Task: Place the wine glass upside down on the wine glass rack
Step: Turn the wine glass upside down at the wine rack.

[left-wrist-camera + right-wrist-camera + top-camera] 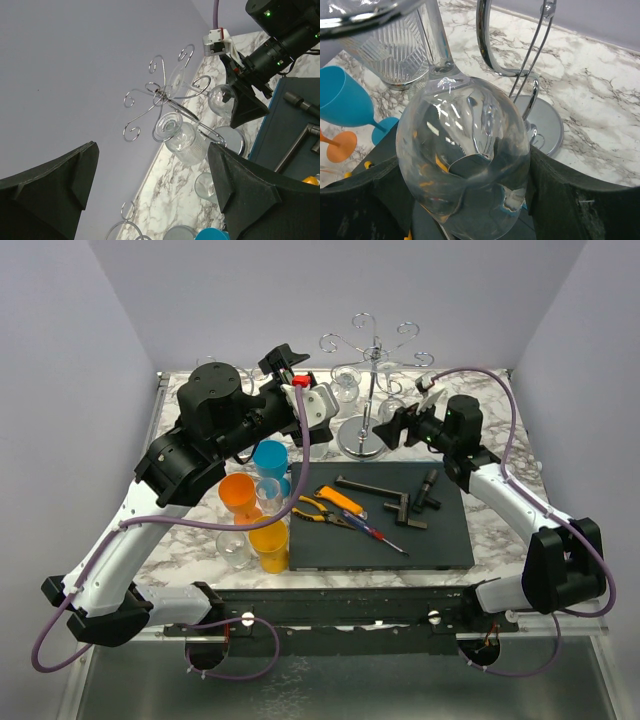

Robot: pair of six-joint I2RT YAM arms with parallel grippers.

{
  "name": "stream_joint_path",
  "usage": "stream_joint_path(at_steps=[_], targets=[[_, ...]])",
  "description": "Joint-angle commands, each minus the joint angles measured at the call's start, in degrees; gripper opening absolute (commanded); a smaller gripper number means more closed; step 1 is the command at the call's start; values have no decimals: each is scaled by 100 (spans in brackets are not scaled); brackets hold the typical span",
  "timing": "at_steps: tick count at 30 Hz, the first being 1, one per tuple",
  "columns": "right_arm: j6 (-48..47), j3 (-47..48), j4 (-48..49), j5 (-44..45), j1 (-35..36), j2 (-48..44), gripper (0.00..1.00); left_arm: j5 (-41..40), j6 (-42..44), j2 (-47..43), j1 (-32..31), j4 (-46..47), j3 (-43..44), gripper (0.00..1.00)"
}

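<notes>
The chrome wine glass rack [372, 350] stands at the back middle of the table on a round base [361, 436]. My right gripper [398, 426] is shut on the bowl of a clear wine glass [465, 150], which is upside down. Its stem [438, 42] rises to a rack arm, and its foot [177, 77] sits at the hook. A ribbed glass [186, 141] hangs upside down beside it. My left gripper [288, 360] is open and empty, left of the rack, its fingers [260, 195] wide apart.
Blue [270, 460], orange [238, 493] and yellow [269, 543] plastic goblets and a clear glass [234, 548] stand at the left. A dark mat [440, 540] holds pliers [325, 508], a screwdriver [385, 537] and metal tools. Another glass [346, 386] stands left of the rack.
</notes>
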Motion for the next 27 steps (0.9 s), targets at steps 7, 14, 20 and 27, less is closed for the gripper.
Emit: stream_joint_path(at_steps=[7,14,20,27], targets=[[-313,241,70,-362,-2,-20,1,-47,13,49,-20,-16,-21,99],[-357,222,-50,-594,-2,-140,1,-64,-12,104,-20,-20,86,99],[-567,34,-1,-637,-2,-334,1,-54,-18,142,-20,-19,110,99],[-433,-336,337,-481,-2,-526,1,-56,-35,183,-23,-11,147,99]])
